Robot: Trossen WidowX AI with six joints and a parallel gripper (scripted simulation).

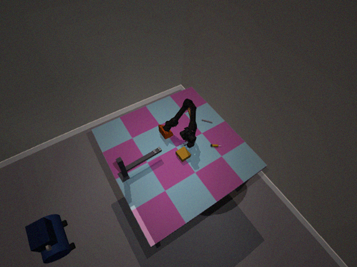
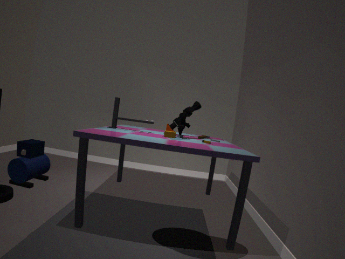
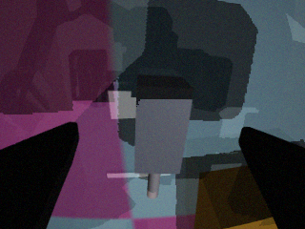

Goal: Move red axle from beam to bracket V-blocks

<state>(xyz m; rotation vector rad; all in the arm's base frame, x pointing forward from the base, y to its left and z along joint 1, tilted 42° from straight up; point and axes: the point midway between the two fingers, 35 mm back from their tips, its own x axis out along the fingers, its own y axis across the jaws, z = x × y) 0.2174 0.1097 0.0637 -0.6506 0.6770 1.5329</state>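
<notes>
My gripper [image 1: 189,145] [image 2: 180,135] [image 3: 163,133] is open and empty, low over the table beside the yellow block [image 1: 182,153] [image 2: 170,134] [image 3: 216,193]. A grey block [image 3: 163,135] with a thin pinkish rod [image 3: 152,186] at its lower end shows midway between the spread fingers in the wrist view, beyond their tips. I cannot tell whether it is part of the beam, nor make out the red axle for certain. The dark bracket [image 1: 121,166] [image 2: 116,111] stands at the table's left side. Its long arm carries small light V-blocks [image 1: 157,150] [image 2: 149,121] above the table; nothing visible lies in them.
A yellow-handled tool [image 1: 214,145] [image 2: 206,141] lies right of the gripper, and a thin grey rod [image 1: 206,121] [image 2: 215,140] lies farther back. An orange part [image 1: 163,130] [image 2: 168,128] is at the arm's base. The bracket's raised arm reaches towards the yellow block.
</notes>
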